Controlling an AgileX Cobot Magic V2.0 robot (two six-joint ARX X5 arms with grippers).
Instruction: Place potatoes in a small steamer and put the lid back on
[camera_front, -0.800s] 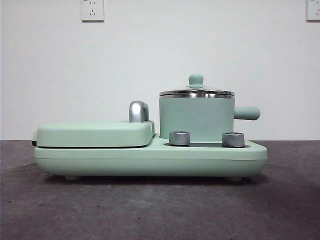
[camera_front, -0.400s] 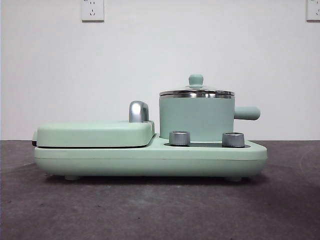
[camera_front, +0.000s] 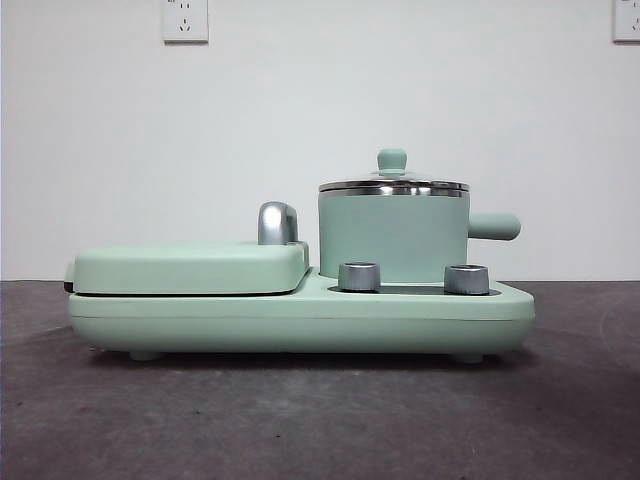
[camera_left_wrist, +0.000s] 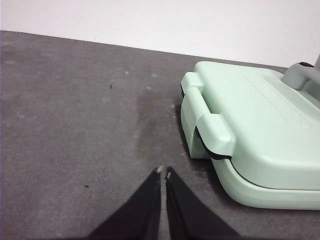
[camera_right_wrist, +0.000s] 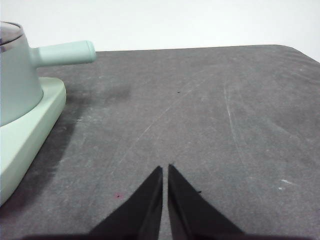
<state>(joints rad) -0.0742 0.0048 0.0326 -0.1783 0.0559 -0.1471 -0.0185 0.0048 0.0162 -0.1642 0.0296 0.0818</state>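
The small steamer (camera_front: 393, 237), a mint-green pot with a steel rim and a stubby side handle, stands on the right half of a mint-green cooker base (camera_front: 300, 318). The glass lid (camera_front: 392, 180) with its green knob sits on the pot. The potatoes are out of view. My left gripper (camera_left_wrist: 163, 172) is shut and hovers over bare table beside the griddle end of the cooker. My right gripper (camera_right_wrist: 165, 168) is shut too, over bare table off to the side of the small steamer (camera_right_wrist: 17, 75), whose handle (camera_right_wrist: 62, 53) points toward it.
A flat mint-green griddle cover (camera_front: 190, 268) with a chrome handle (camera_front: 277, 222) lies shut on the base's left half. Two steel knobs (camera_front: 359, 276) face forward below the pot. The griddle's latch end (camera_left_wrist: 210, 132) shows near the left gripper. Dark grey table (camera_right_wrist: 200, 115) stretches all around.
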